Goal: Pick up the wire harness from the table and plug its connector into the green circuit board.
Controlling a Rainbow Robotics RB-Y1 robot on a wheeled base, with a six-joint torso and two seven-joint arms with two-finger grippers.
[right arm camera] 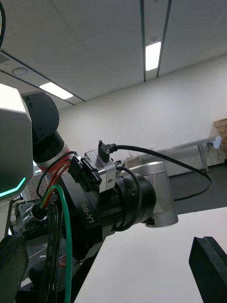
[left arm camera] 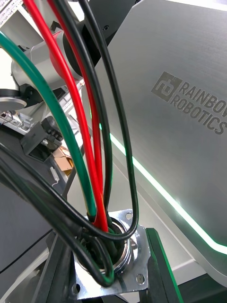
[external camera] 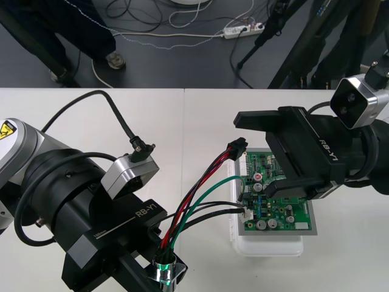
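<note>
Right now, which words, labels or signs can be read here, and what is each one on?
"RB-Y1": left tool
"RB-Y1": right tool
"RAINBOW ROBOTICS" (W clipped): silver casing
Unreadable yellow warning sign: left arm
Too small to read: board print

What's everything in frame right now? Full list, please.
circuit board: 1, green, on the base, below the right gripper
base: 1, white, under the board, right half of the table
wires: several, red, black and green, running from the socket up to the plug
plug: 1, black, at the board's far left corner; can't tell if it is seated
socket: 1, metal with a flange, between the left gripper's fingers
table: 1, light, under everything
left gripper: 1, black fingers, at the table's near edge, shut on the socket
right gripper: 1, black fingers, over the board, open
</note>
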